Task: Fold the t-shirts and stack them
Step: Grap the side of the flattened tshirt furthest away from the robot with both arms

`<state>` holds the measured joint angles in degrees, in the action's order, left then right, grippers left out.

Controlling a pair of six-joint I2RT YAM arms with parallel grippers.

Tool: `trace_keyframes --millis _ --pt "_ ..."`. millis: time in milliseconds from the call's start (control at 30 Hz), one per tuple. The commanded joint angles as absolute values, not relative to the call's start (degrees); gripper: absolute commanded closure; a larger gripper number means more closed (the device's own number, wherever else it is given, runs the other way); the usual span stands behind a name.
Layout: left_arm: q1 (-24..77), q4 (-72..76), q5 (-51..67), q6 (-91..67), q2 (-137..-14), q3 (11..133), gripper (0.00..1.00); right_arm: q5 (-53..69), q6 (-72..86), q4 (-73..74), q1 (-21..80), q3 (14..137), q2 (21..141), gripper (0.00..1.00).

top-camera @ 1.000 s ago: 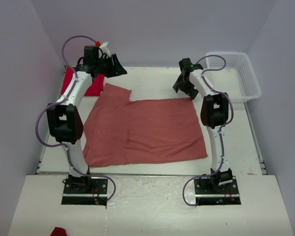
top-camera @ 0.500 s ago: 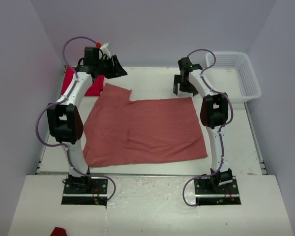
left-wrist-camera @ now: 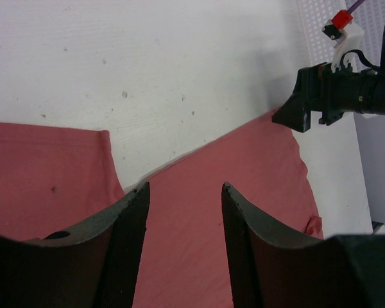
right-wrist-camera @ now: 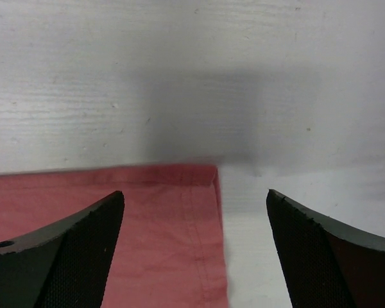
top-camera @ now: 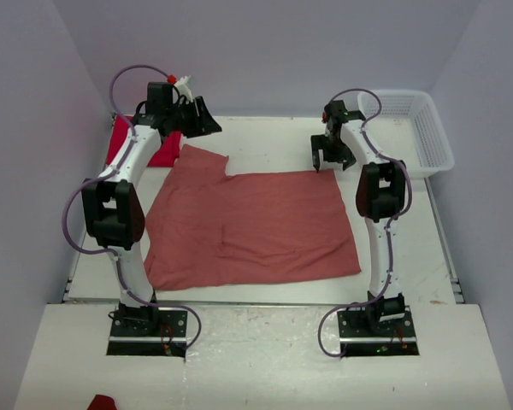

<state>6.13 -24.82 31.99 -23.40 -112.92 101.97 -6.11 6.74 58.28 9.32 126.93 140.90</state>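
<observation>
The salmon-pink t-shirt (top-camera: 252, 226) lies spread flat across the middle of the table. The bright red t-shirt (top-camera: 160, 150) lies folded flat at the far left, partly behind the left arm. My left gripper (top-camera: 207, 120) is open and empty, held above the table near the pink shirt's far left sleeve; its wrist view shows the pink cloth (left-wrist-camera: 244, 212) below its fingers. My right gripper (top-camera: 332, 161) is open and empty, pointing down just over the pink shirt's far right corner (right-wrist-camera: 202, 176), which lies between its fingers.
A white mesh basket (top-camera: 410, 132) stands at the far right corner of the table. The right arm's wrist and camera show in the left wrist view (left-wrist-camera: 337, 96). Bare white table lies beyond the shirt's far edge (top-camera: 265, 141).
My right gripper has swung right and twisted round, coming over the pink shirt's far right corner. The left arm and both shirts have not moved.
</observation>
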Motion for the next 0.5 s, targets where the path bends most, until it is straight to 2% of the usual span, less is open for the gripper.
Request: trace_keyframes --millis 0,33,67,133,267,333,467 --pt "5.89 -23.64 33.4 -23.29 -112.5 102.74 0.5 -1.94 5.36 63.1 9.23 132.62 140.27 0.09" --pt "5.8 -23.64 33.31 -23.38 -112.59 102.83 0.5 -1.59 5.8 63.45 9.14 132.97 140.53 0.13" --pt "5.8 -23.64 33.4 -23.38 -112.67 102.83 0.5 -0.45 6.15 63.63 9.05 132.89 140.54 0.22" --pt "5.8 -23.82 33.57 -23.29 -112.76 102.92 0.49 1.48 6.41 64.16 8.96 132.98 140.97 0.25" --pt "5.8 -24.52 33.05 -22.76 -112.5 103.18 0.49 2.82 7.38 64.6 8.88 132.8 141.33 0.26" --pt "5.8 -24.52 33.22 -22.76 -112.33 103.27 0.49 2.64 7.82 64.86 8.96 132.8 141.42 0.22" --pt "5.8 -24.26 33.31 -22.85 -112.24 103.27 0.49 2.11 9.04 64.34 8.88 132.89 141.24 0.21"
